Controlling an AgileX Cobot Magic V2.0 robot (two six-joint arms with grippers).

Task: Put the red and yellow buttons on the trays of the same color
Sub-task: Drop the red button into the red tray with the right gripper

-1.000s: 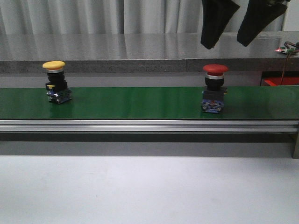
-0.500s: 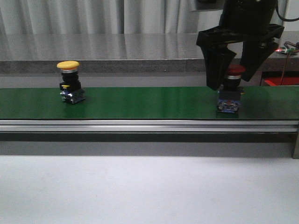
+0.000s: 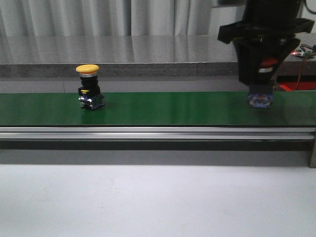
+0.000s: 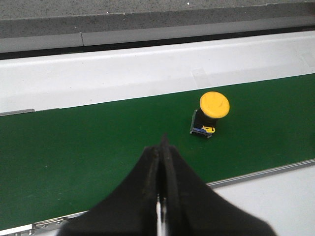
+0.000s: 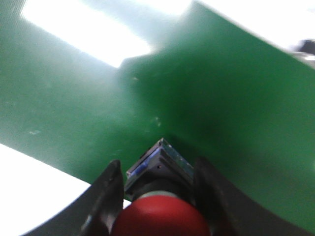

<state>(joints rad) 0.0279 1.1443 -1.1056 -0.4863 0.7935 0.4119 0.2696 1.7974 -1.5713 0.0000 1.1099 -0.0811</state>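
The yellow button (image 3: 89, 87) stands upright on the green belt (image 3: 173, 108), left of centre, and also shows as the yellow button (image 4: 211, 114) in the left wrist view. My left gripper (image 4: 163, 142) hangs shut and empty above the belt, short of that button. My right gripper (image 3: 260, 74) is shut on the red button (image 3: 261, 94) at the belt's right end, with the button's base just off the belt. In the right wrist view both fingers (image 5: 110, 184) press the body of the red button (image 5: 162, 219). No tray shows for certain.
An aluminium rail (image 3: 148, 132) runs along the belt's near edge, with a white tabletop (image 3: 148, 197) in front. A grey ledge (image 3: 123, 69) lies behind the belt. A strip of red (image 3: 295, 86) shows at the far right; I cannot tell what it is.
Both buttons have travelled right with the belt. My right gripper came down over the red button, shut on it and raised it slightly.
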